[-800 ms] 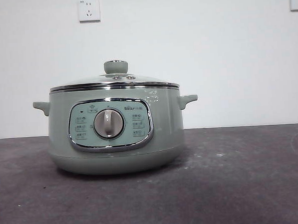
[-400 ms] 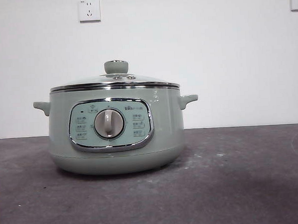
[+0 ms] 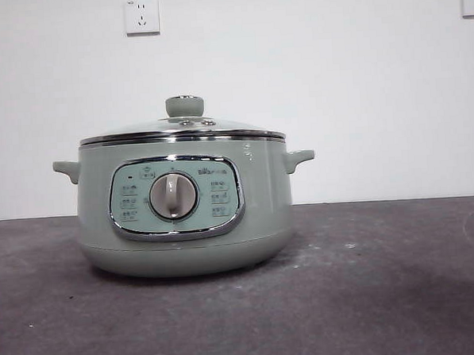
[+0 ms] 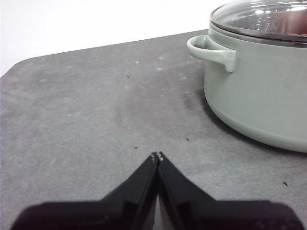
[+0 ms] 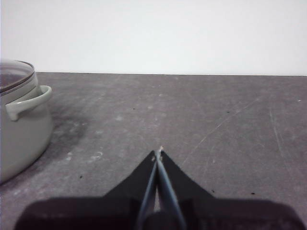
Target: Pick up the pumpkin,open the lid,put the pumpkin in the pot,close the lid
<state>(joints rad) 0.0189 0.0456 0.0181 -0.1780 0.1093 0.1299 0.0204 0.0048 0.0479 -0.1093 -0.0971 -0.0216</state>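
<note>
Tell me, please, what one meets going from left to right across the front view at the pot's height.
Pot's left side handle → control panel → round dial → pot's right side handle. The lid spans the pot, so it has no single place.

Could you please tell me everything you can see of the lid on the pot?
The lid is a round, shallow dome of clear glass with a shiny chrome rim and a pale sage-green round knob on top. It sits level and closed on the pot, its rim resting all around the pot's edge. Light glints on the glass; a reddish tint shows through in the left wrist view. No gripper touches it.
</note>
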